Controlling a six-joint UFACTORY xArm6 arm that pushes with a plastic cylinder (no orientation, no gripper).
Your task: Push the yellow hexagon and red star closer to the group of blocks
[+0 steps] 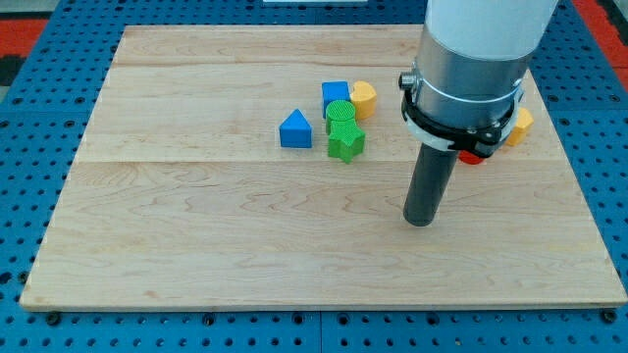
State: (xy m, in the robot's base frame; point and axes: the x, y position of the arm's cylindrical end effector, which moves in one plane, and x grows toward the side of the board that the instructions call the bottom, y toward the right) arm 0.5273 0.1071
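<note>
Surface: pale wooden board (196, 226) of joined planks, lying on a blue perforated base (29, 118).
Blue blocks: two. One blue triangular block (295, 129) stands alone at the left of the group; one blue cube-like block (335, 94) sits farther back, touching the green ones.
Green blocks: two. One green round ridged block (340, 110) sits just behind one green star-shaped block (345, 141), the two touching.
Yellow blocks: two. One yellow-orange block (364, 97), shape unclear, rests at the right of the blue cube-like block. The second, the yellow hexagon (520, 126), is at the far right, partly hidden behind the arm, well apart from the group.
Red blocks: one. Only a sliver of the red star (472, 157) shows under the arm's collar, just left of the yellow hexagon; its shape cannot be made out.
Arm: one grey and white arm (471, 69) ending in a straight dark rod.
Tip: my tip (420, 222) rests on the board, nearer than the red star, right of the green star-shaped block, touching no block.
Gripper: none fitted, so no open or closed state to tell.
</note>
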